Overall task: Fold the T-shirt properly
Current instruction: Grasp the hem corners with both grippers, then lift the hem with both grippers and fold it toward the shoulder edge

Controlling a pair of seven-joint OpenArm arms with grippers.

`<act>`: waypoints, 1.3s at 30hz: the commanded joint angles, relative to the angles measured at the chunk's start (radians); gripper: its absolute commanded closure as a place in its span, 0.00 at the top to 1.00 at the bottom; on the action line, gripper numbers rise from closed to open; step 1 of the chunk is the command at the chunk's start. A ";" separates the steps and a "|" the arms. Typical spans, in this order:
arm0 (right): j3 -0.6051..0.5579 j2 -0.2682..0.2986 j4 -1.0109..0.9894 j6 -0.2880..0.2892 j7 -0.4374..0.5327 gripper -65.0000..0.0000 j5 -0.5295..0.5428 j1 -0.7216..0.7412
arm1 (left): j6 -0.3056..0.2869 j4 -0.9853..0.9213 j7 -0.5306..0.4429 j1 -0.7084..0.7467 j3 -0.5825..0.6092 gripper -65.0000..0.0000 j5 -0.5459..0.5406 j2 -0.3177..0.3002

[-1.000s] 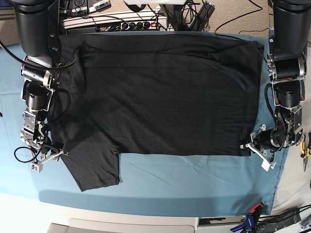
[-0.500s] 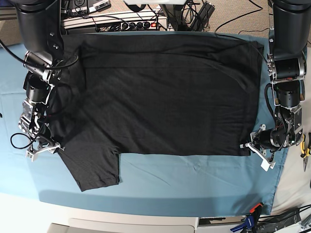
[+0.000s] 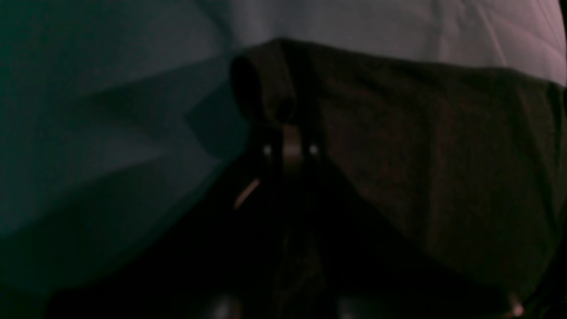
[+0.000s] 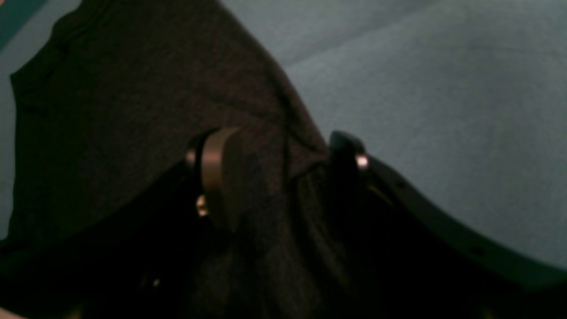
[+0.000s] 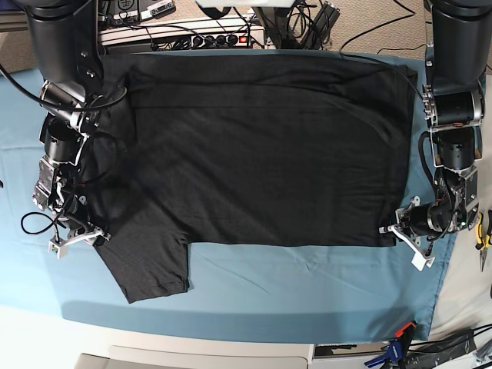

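Observation:
The black T-shirt (image 5: 261,154) lies spread flat, plain side up, on the blue table cloth (image 5: 307,292). One short sleeve points toward the front left. At the view's right, my left gripper (image 5: 393,231) is shut on the shirt's front right hem corner. In the left wrist view, a small fold of the black T-shirt (image 3: 443,155) is pinched between the left gripper's (image 3: 288,128) shut jaws. At the view's left, my right gripper (image 5: 78,235) is open at the sleeve's outer edge. In the right wrist view, the right gripper (image 4: 283,168) has its fingers apart astride the T-shirt's (image 4: 133,88) edge.
A power strip with cables (image 5: 184,34) runs along the table's far edge behind the shirt. Yellow-handled pliers (image 5: 482,234) lie off the cloth at the right. A clamp (image 5: 396,350) sits at the front right corner. Bare blue cloth (image 4: 443,88) lies beside the sleeve.
My right gripper has shifted away from the front edge and slightly inward onto the sleeve's edge, staying open. The left gripper and the shirt's body have not moved.

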 commanded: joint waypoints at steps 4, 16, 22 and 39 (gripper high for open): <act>0.000 0.012 0.017 0.007 0.002 0.48 0.008 0.031 | -0.005 0.010 -0.003 -0.025 -0.001 0.00 -0.003 -0.011; 0.000 0.015 0.017 0.098 0.109 0.00 -0.003 -0.014 | -0.005 0.010 -0.003 -0.025 -0.001 0.00 -0.003 -0.011; 0.000 0.021 0.019 0.195 0.154 0.00 -0.003 -0.045 | -0.008 0.010 -0.003 -0.025 -0.001 0.00 -0.004 -0.012; 0.000 0.129 0.098 0.312 0.074 0.00 0.117 -0.056 | -0.152 0.034 0.168 -0.025 -0.001 0.00 -0.364 -0.123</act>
